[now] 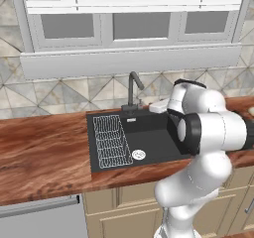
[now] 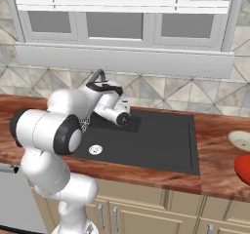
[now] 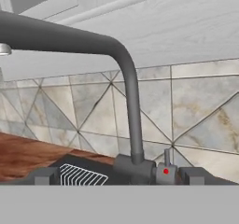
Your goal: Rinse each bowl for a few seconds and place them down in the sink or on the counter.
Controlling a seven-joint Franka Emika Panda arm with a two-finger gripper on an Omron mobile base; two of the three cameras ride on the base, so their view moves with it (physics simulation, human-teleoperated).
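Spread gripper (image 3: 119, 177) tips framing faucet (image 3: 132, 120) base, wire rack (image 3: 83, 175) at 7 o'clock, right base view adding red bowl (image 2: 243, 168), cream bowl (image 2: 240, 141) on counter (image 2: 219, 174).

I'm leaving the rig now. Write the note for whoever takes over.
Gripper: jaws open, empty, close in front of the faucet and its handle, over the back of the sink.
Bowls: red bowl and cream bowl both sit on the counter to the right of the sink, untouched.
Done: nothing rinsed; no water seen running.
Left: turn on the water, rinse each bowl, set them down.
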